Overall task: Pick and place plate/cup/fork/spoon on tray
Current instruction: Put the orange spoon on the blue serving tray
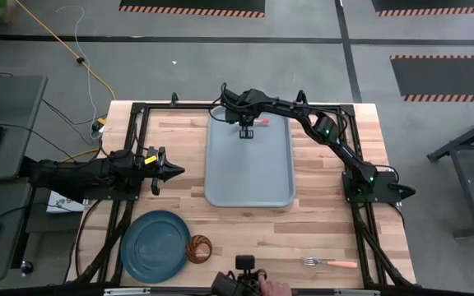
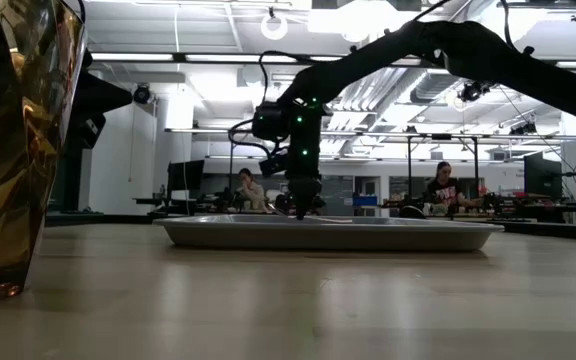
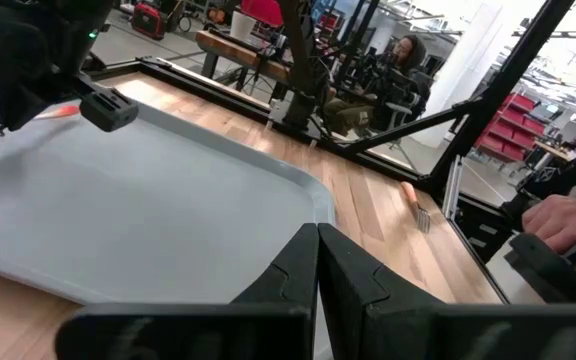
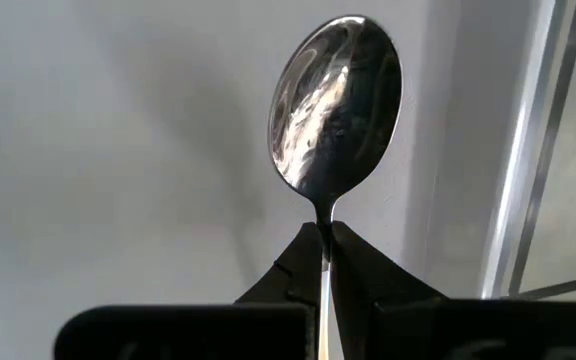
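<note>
Right gripper (image 4: 325, 245) pinched on spoon (image 4: 336, 105) neck over tray (image 1: 249, 177); light, stiff, slippery metal; left gripper (image 1: 169, 171) closed, idle.

light wood table (image 1: 319, 205), tray (image 1: 249, 177) flat at centre under right gripper (image 1: 246, 131), plate (image 1: 155, 244) and cup (image 1: 199, 248) touching near front edge, fork (image 1: 329, 263) well apart, front right

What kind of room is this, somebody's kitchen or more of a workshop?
Probably a robotics lab or workshop, not a kitchen. Striped floor mats lie beyond the wooden table, people sit at workbenches behind it, and red parts bins line a wall.
</note>
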{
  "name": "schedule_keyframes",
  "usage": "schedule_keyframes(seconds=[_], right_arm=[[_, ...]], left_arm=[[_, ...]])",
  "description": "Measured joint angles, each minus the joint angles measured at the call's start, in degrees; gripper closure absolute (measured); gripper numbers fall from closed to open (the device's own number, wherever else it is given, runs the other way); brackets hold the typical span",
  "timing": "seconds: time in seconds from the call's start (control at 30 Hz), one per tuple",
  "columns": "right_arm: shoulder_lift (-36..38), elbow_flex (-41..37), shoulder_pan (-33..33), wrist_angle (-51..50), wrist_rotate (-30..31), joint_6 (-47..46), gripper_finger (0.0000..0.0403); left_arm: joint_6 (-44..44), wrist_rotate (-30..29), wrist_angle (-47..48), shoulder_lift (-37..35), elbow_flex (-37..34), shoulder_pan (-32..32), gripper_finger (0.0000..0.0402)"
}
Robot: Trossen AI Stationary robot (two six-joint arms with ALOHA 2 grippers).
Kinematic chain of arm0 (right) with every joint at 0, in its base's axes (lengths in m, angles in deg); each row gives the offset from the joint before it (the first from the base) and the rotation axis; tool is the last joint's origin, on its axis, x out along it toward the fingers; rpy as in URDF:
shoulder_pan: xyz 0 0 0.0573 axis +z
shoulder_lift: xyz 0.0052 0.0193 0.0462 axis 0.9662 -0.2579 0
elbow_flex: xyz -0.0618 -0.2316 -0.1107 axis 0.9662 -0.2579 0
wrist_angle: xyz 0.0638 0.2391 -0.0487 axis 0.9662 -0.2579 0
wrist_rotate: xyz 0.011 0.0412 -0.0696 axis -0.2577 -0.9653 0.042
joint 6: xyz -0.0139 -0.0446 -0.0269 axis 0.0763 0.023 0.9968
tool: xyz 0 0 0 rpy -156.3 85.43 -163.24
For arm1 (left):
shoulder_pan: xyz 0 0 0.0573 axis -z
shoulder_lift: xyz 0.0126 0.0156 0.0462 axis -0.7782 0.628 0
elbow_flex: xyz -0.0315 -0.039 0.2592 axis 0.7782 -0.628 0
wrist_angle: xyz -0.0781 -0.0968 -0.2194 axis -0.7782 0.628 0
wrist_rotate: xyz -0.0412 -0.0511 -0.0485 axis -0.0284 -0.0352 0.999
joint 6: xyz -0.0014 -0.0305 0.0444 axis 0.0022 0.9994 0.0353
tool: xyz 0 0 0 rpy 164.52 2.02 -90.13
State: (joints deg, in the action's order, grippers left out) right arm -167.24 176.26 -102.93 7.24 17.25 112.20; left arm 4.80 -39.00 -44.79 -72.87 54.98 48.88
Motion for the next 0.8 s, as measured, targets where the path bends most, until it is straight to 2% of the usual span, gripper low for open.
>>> schedule_keyframes(seconds=[0.57, 0.8], right_arm=[[-0.3, 0.0, -0.2, 1.0, -0.3, -1.4, 0.0403], [-0.3, 0.0, -0.2, 1.1, -0.3, -1.5, 0.0384]], left_arm=[[0.0, 0.0, 0.0, 0.0, 0.0, 0.0, 0.0401], [0.0, 0.0, 0.0, 0.0, 0.0, 0.0, 0.0401]])
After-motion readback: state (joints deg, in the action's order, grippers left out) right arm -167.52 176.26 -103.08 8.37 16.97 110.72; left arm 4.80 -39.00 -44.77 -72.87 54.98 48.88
